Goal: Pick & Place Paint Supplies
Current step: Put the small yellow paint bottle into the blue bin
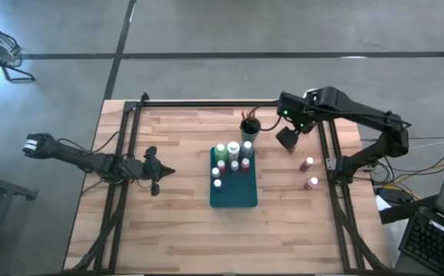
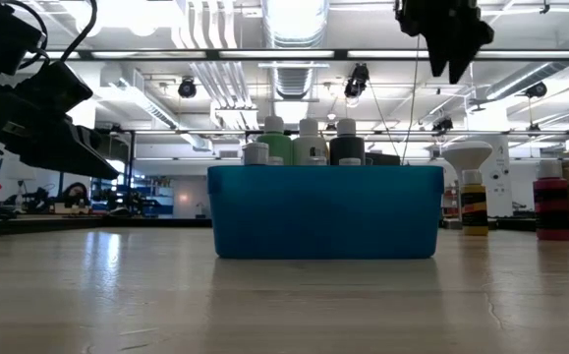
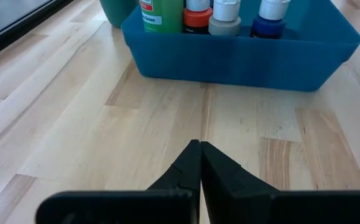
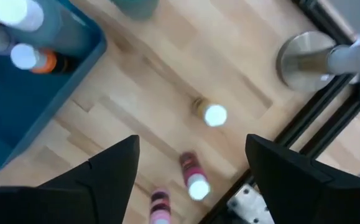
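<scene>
A teal tray sits mid-table and holds several white-capped paint bottles, among them a taller light-green one. Three more small bottles stand on the wood to its right: a brownish-yellow one and two reddish ones. Brushes stand in a dark cup behind the tray. My right gripper hovers open, high above those loose bottles. My left gripper waits shut, left of the tray, its fingers pointing at the tray's wall.
A white-domed object on a metal stand stands by the right frame rail, close to the loose bottles. Black frame rails run along the table's sides and far edge. Bare wood lies between the left gripper and the tray.
</scene>
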### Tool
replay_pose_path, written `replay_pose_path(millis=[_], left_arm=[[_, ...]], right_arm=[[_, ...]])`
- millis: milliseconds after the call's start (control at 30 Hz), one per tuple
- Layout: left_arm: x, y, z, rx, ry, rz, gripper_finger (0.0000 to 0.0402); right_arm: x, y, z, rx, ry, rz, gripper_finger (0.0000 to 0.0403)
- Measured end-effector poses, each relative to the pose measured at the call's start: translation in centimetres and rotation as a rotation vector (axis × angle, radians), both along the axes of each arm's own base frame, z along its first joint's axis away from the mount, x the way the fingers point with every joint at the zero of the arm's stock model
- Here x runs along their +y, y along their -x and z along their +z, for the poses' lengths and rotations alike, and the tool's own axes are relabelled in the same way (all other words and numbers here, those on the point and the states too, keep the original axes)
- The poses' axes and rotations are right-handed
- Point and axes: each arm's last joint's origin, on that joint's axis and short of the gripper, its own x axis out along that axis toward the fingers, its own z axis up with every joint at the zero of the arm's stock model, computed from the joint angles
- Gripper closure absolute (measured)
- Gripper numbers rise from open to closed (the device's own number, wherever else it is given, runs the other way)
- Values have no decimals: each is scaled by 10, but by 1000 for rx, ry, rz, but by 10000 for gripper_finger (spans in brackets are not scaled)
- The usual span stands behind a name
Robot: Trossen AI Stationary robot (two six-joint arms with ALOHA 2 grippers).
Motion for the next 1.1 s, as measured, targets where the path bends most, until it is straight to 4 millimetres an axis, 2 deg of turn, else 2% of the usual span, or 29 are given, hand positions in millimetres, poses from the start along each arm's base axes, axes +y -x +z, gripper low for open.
replay_pose_path(millis=[333,467,633,933,1100], left_arm=[[0,0,1,-11,2,0,394],[0,-1,1,-13,3,0,394],[0,-1,1,-14,3,0,394],[0,-1,1,-15,3,0,394],[0,-1,1,-16,3,0,394]], right_arm=[[1,4,-42,130,-58,-46,121],[1,2,-53,123,-70,-47,122],[1,6,-52,88,-47,-44,109],[1,24,-41,-17,0,-94,92],[2,25,-40,-20,0,-95,86]])
